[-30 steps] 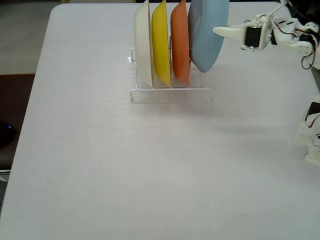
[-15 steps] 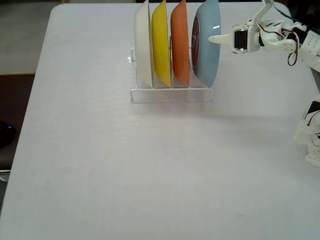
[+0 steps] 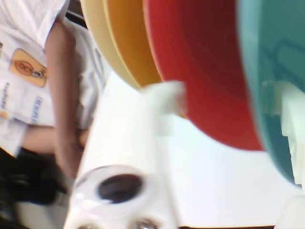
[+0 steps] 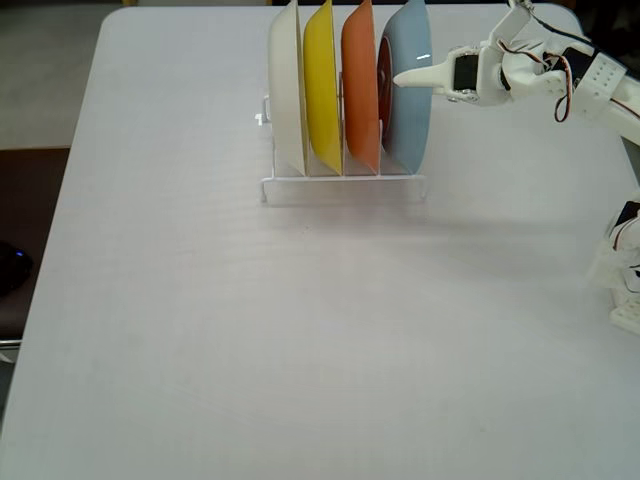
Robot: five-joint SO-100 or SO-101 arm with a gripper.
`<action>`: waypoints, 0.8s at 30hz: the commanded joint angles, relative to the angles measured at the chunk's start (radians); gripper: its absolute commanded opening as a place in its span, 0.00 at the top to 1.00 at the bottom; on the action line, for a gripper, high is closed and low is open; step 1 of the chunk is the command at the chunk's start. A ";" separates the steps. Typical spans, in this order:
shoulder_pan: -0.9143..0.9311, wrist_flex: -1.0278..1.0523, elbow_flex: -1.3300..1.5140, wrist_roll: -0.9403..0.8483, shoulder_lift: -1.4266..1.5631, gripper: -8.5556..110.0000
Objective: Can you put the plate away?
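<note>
Fixed view: the plate point(image 4: 408, 100) stands on edge in the rack's point(image 4: 342, 187) rightmost slot, beside the orange plate point(image 4: 359, 85). The gripper point(image 4: 405, 78), reaching from the right, is opening at the plate.

Fixed view bright and evenly lit, soft shadow spreading under the rack point(image 4: 343, 188) toward six o'clock, small glare on the plate point(image 4: 412, 95), wrist view heavily blurred, close plates out of focus, whites blown out
</note>
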 commanded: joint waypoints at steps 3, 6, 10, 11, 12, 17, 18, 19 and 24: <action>-0.014 0.112 -0.106 0.120 -0.017 0.59; -0.023 0.160 -0.109 0.164 -0.018 0.57; -0.031 0.190 -0.109 0.190 0.005 0.55; -0.038 0.201 -0.109 0.193 0.018 0.54; -0.046 0.210 -0.109 0.195 0.035 0.54; -0.107 0.215 -0.084 0.179 0.149 0.53; -0.124 0.215 -0.069 0.192 0.179 0.52; -0.144 0.215 -0.048 0.206 0.215 0.52; -0.285 0.207 0.149 0.357 0.454 0.56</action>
